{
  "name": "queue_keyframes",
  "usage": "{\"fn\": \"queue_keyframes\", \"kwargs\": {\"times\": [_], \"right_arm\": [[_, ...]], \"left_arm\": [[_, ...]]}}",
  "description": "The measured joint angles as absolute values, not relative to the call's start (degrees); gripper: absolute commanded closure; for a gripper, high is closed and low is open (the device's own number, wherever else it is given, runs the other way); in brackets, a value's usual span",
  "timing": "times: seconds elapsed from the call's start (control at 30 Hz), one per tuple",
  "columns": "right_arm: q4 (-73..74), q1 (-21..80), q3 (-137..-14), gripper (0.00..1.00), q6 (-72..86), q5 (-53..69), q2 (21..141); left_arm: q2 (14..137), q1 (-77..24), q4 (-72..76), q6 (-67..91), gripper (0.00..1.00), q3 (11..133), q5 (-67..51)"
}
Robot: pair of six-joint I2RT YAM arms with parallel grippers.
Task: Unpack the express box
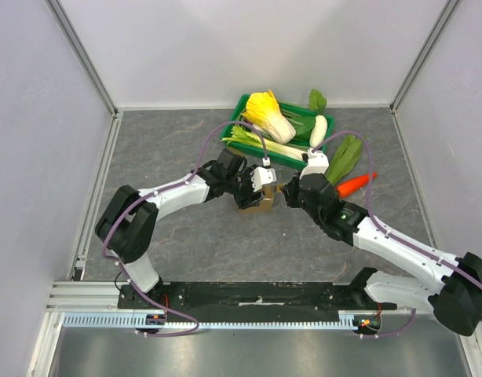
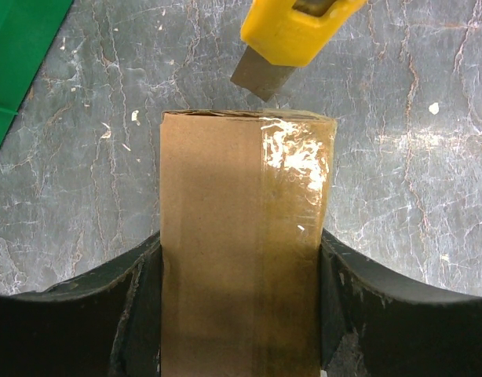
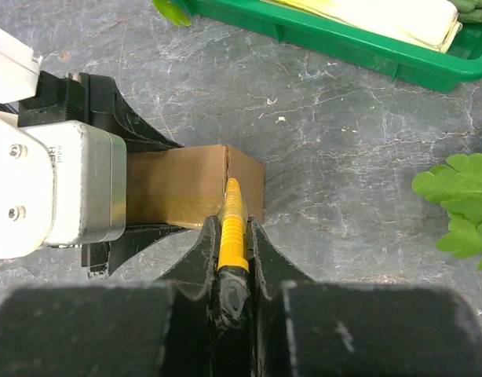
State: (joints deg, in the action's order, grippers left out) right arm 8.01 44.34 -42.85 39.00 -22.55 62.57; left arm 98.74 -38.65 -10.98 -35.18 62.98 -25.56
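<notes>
On the table [image 1: 186, 243] | express box [image 2: 225, 173]: brown, glossy tape strip | left tool [image 2: 239, 243] clamps it | right tool [image 3: 231, 239] grips yellow cutter [image 2: 292, 27]

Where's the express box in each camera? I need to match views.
Top external: express box mid-frame, below the green crate.
Left wrist: box fills lower centre, clamped in the left gripper.
Right wrist: box left of centre, behind the yellow cutter.
Shared landmark: green crate.
</notes>
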Motion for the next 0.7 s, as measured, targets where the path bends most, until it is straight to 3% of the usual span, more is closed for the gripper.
{"fn": "queue_keyframes", "kwargs": {"times": [0.7], "right_arm": [[6.83, 44.34, -42.74, 1.00, 38.85, -22.33, 63.26]], "left_arm": [[99.53, -38.59, -11.46, -35.20, 0.65, 63.81, -25.61]]}}
